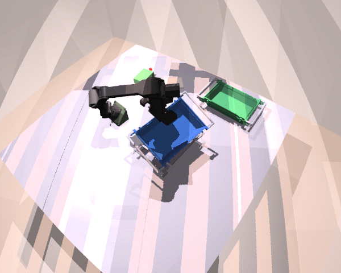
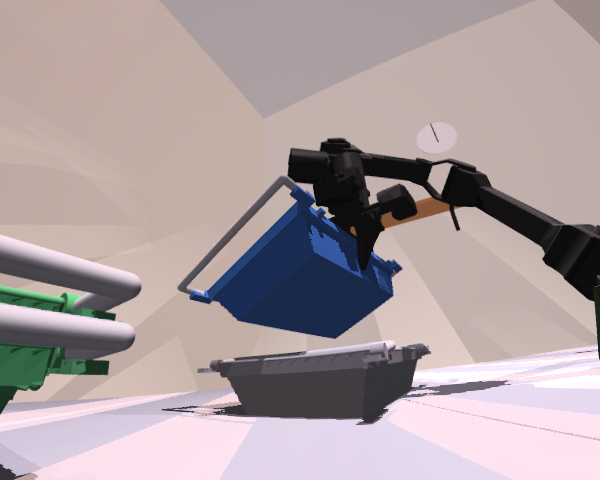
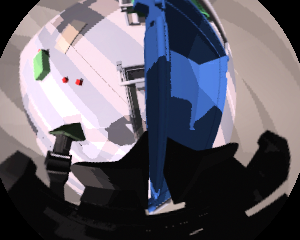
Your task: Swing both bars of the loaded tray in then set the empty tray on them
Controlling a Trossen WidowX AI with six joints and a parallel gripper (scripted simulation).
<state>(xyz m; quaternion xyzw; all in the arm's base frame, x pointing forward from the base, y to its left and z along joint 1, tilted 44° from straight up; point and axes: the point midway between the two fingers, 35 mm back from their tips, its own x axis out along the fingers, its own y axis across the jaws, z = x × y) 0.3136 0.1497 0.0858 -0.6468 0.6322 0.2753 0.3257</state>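
My gripper (image 1: pixel 163 117) (image 2: pixel 363 260) (image 3: pixel 150 134) is shut on a long wall of the empty blue tray (image 1: pixel 182 126) (image 2: pixel 290 289) (image 3: pixel 205 85). It holds the tray in the air, and the tray looks tilted in the exterior view. The blue tray's wire bars stick out past its ends. The grey tray (image 2: pixel 300 395) stands on the table below it, with a gap between them. Pale wire lies along the grey tray's top in the exterior view; the position of each bar cannot be told. Its load is hidden, and the blue tray covers most of it in the top view.
A green tray (image 1: pixel 232 101) with bars out over its ends stands right of the blue tray in the top view. A light green block (image 1: pixel 143 75) (image 3: pixel 41 65) lies behind the arm. Small red cubes (image 3: pixel 65 80) lie near it. The arm's base (image 1: pixel 119 114) is at the left.
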